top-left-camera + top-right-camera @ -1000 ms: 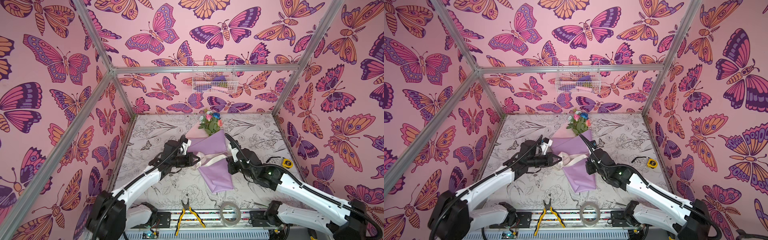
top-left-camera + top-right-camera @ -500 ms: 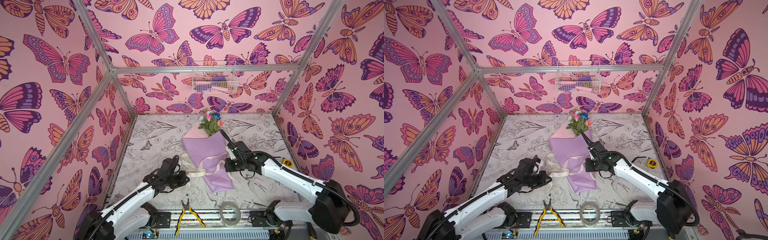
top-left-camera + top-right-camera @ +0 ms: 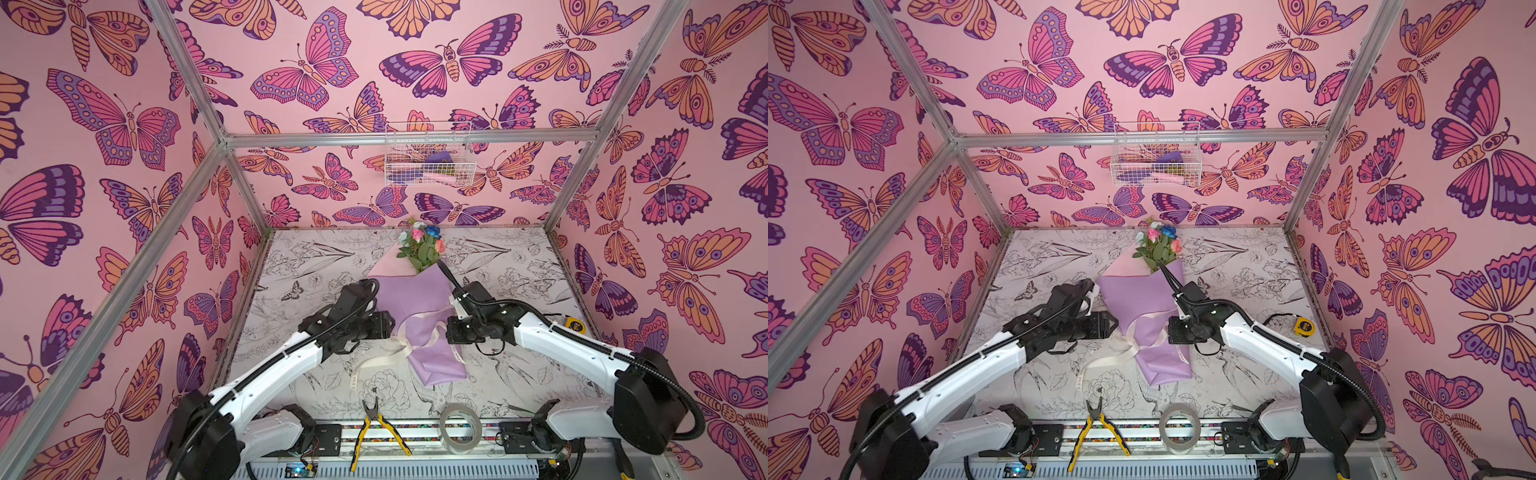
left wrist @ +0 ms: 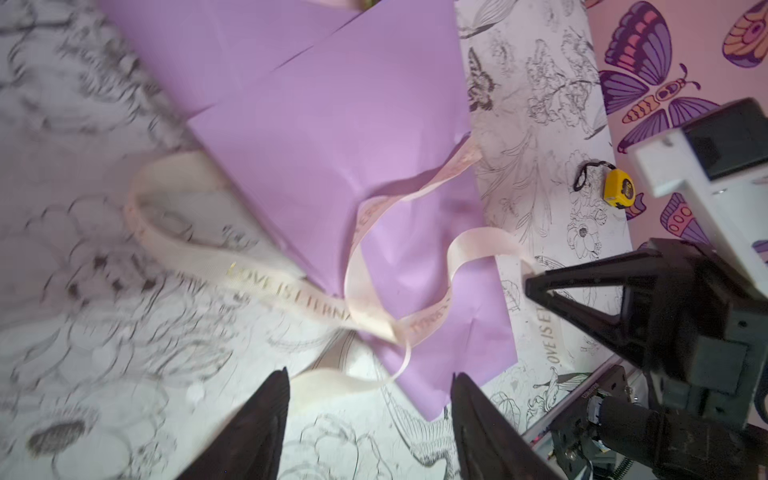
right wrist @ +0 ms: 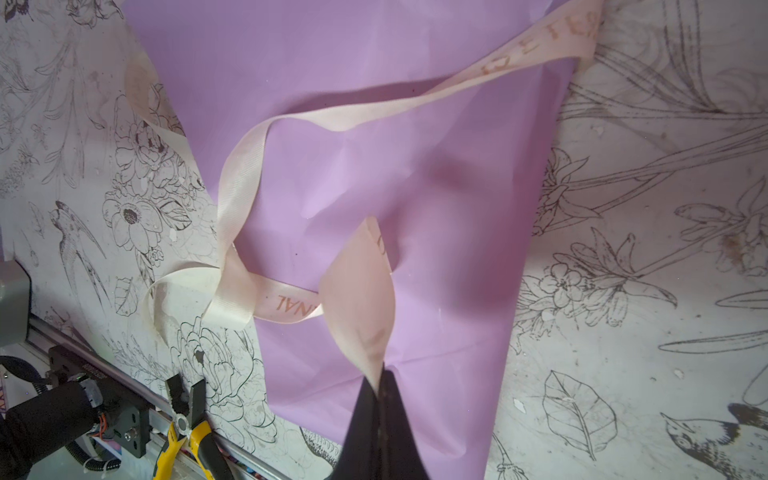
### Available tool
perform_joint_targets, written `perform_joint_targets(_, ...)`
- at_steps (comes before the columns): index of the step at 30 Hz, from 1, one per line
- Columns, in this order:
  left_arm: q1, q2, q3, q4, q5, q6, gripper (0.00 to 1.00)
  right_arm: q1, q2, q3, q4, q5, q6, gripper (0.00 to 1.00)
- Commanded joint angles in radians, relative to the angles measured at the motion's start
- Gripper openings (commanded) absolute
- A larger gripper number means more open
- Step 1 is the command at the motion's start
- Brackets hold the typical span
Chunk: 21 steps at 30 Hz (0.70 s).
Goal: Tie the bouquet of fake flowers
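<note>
Your left claw (image 4: 370, 374) is letting go of the ribbon (image 4: 266, 286). Half a second ago it was pulling one end out toward the near left. Now it is back beside the left edge of the bouquet (image 3: 419, 307), jaws standing wide with nothing in them. That loose end is lying on the bench (image 3: 311, 266). The crossing is looking slack, so the tie is probably not finished. Your right claw (image 5: 379, 384) is pinching the other ribbon end, closed tight on it, just right of the paper. Both arms are reaching in low from the near side, facing each other across the bouquet. The bouquet is lying mid-bench, its fake flowers (image 3: 422, 245) pointing far.
</note>
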Motion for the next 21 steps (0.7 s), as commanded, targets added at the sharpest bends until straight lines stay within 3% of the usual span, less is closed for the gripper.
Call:
perform_joint_targets(1,-0.015,0.173,0.066,0.106,0.004,0.196,0.61,-0.017,0.005,0.012,0.026,-0.015,0.034,0.00)
perform_joint_targets(6,-0.026,0.416,0.217,0.106,0.035,0.313,0.58,-0.038,0.007,-0.008,0.055,-0.058,0.050,0.00)
perform_joint_targets(15,-0.035,0.584,0.329,0.026,0.034,0.350,0.55,-0.050,0.022,-0.034,0.092,-0.082,0.077,0.00)
perform_joint_targets(21,-0.045,0.622,0.343,0.022,0.033,0.336,0.30,-0.050,0.045,-0.044,0.122,-0.100,0.088,0.00)
